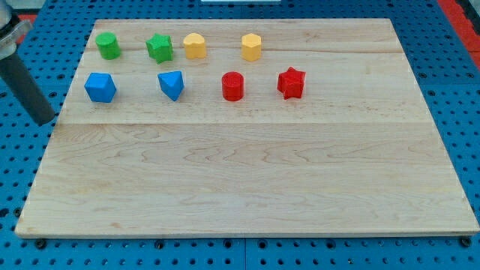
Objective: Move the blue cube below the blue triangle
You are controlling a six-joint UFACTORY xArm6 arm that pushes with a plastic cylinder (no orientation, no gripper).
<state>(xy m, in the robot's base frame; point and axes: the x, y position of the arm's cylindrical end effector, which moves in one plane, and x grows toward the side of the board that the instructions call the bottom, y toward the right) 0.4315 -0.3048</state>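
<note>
The blue cube (100, 87) sits near the board's left edge in the upper part of the view. The blue triangle (172, 85) sits to its right, about level with it and apart from it. My tip (45, 120) is the lower end of the dark rod at the view's far left. It stands just off the board's left edge, to the left of and a little below the blue cube, not touching any block.
A green cylinder (108, 46), a green star (159, 48), a yellow block (194, 46) and a yellow hexagon (251, 46) form a row at the top. A red cylinder (233, 86) and a red star (291, 83) sit right of the triangle. The wooden board (247, 180) lies on a blue pegboard.
</note>
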